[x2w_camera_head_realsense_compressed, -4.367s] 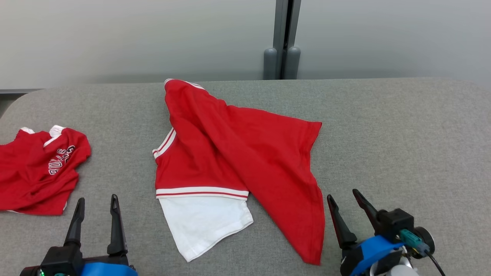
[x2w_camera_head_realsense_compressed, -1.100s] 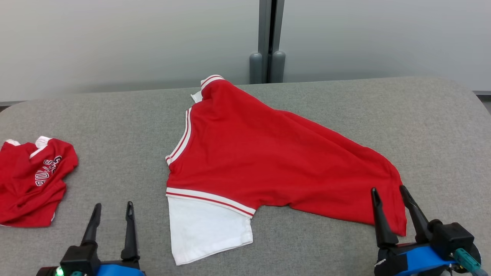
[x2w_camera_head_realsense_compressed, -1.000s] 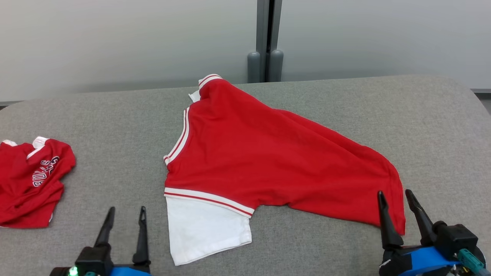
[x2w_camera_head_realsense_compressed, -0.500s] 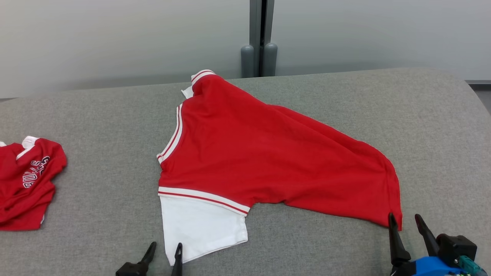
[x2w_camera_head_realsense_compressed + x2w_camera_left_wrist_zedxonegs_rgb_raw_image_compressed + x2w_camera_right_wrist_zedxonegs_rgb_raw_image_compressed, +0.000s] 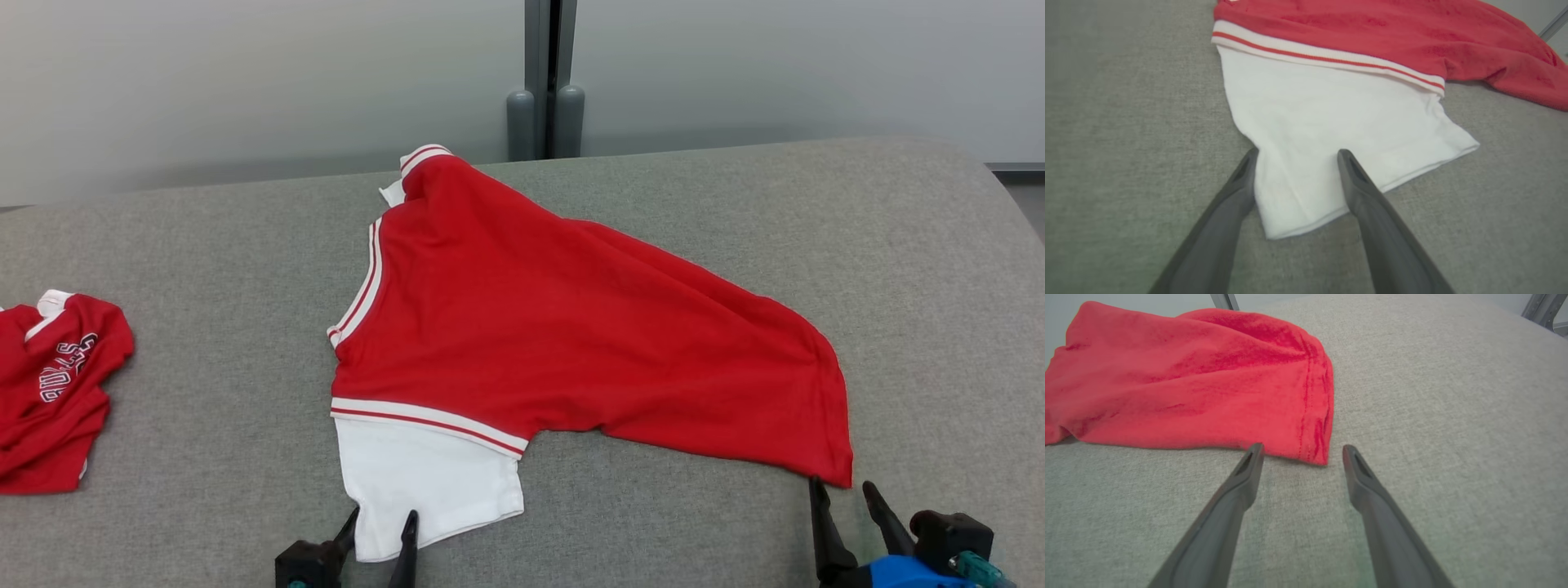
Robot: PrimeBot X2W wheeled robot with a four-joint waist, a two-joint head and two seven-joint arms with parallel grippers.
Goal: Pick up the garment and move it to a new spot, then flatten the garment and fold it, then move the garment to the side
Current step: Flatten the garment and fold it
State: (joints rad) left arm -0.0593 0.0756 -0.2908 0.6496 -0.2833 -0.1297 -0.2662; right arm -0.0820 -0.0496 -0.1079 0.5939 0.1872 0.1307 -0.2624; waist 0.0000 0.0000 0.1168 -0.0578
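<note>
Fabric first: this is thin, soft knit, so I'd expect it to be light, floppy and quick to bunch or drag on the grey worktop [image 5: 204,245] instead of sliding clean.

At the far left sits a crumpled second red shirt [image 5: 49,392] with white lettering, well apart from the one that matters.

Next over, the left end effector [image 5: 382,516] is at the near edge with its fingers spread, straddling the near corner of the white sleeve [image 5: 424,478]. Nothing is pinched, and I can't tell if the tips touch the cloth.

The red jersey [image 5: 571,343] lies mid-worktop, back side up. It's mostly spread out, with long ridges running toward its right end.

Far right, the right end effector [image 5: 840,484] is spread too, tips just short of the red hem corner [image 5: 833,469], not holding it.

My take: grab the hemmed edges and corners. Doubled, stitched cloth gives more bite than a single layer, and pulling both ends apart should flatten those ridges.
</note>
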